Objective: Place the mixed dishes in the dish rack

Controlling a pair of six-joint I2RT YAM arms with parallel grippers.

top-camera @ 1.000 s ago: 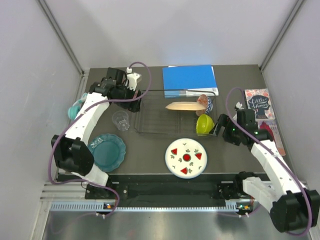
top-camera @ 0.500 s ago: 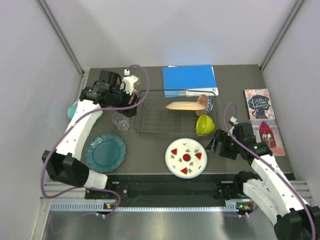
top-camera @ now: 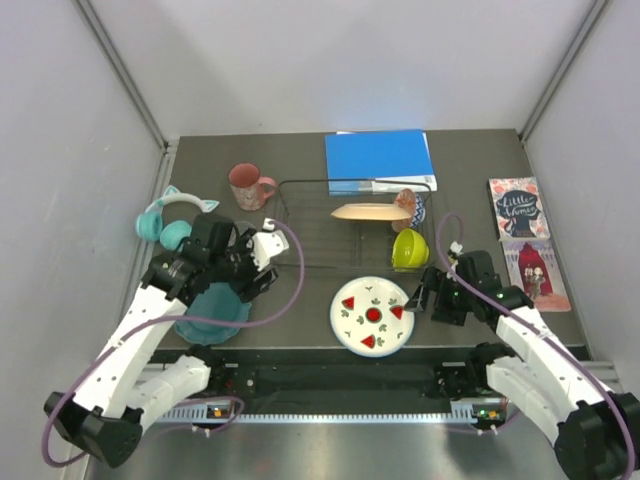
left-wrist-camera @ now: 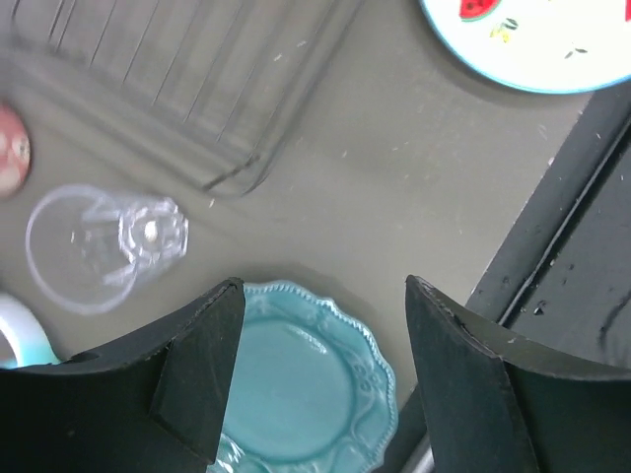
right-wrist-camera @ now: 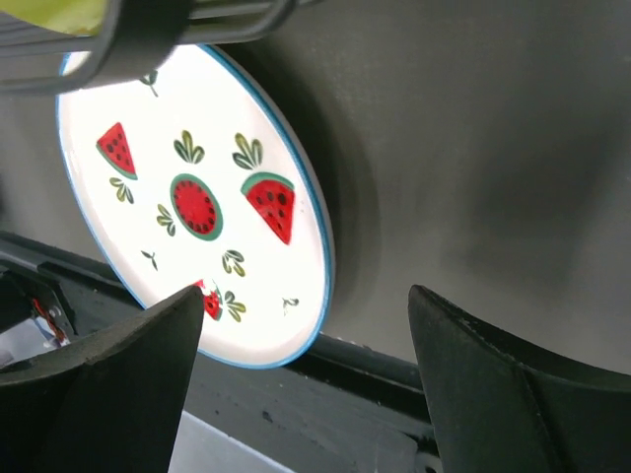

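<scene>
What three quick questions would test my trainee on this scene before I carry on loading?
1. True or false: the pink mug stands on the table, outside the dish rack.
2. Which dish shows between the open fingers of the right gripper? A yellow-green bowl; B watermelon plate; C clear cup.
3. Name the plate that lies under the left gripper.
Key: 1 true; 2 B; 3 teal scalloped plate.
</scene>
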